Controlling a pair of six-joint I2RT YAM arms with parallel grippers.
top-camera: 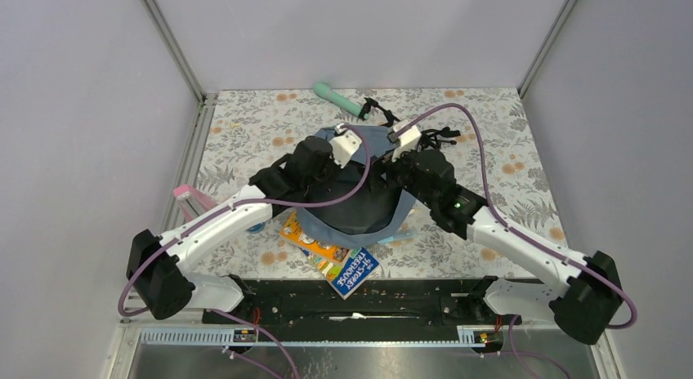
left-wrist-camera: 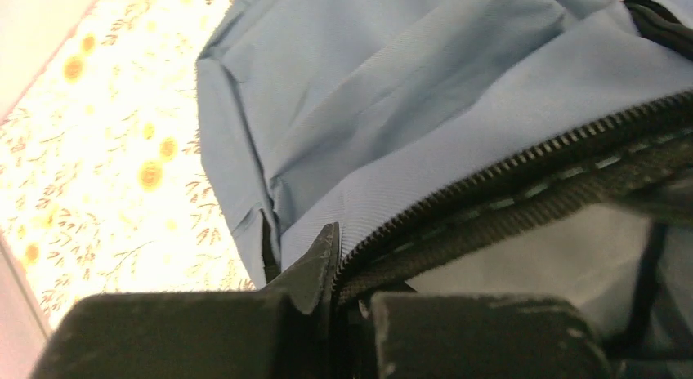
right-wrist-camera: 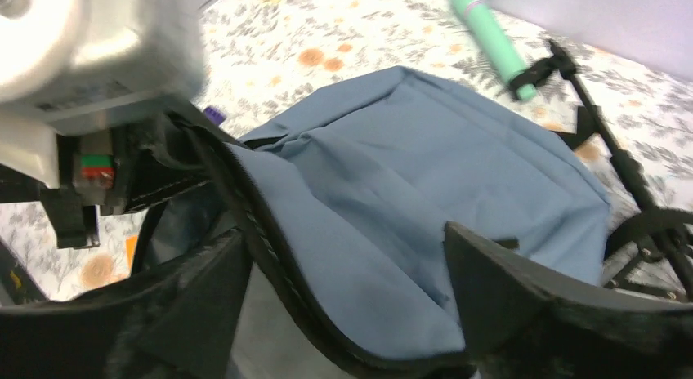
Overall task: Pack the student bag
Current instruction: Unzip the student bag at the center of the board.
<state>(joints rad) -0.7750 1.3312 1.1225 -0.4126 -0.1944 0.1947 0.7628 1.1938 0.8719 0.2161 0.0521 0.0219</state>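
Mid-table: student bag [top-camera: 359, 206], mouth unzipped, contents not discernible.
The left gripper [left-wrist-camera: 335, 301] pinched its zipper rim; the right gripper [right-wrist-camera: 343, 260] stood spread astride it. A book [top-camera: 345, 265] lay part-under it, toward the table [top-camera: 507, 126] near edge.

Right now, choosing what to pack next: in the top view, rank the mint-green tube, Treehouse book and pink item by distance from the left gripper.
From the left gripper:
1. Mint-green tube, just beyond it, far side.
2. Treehouse book, near side, partly under the student bag.
3. Pink item, far left.
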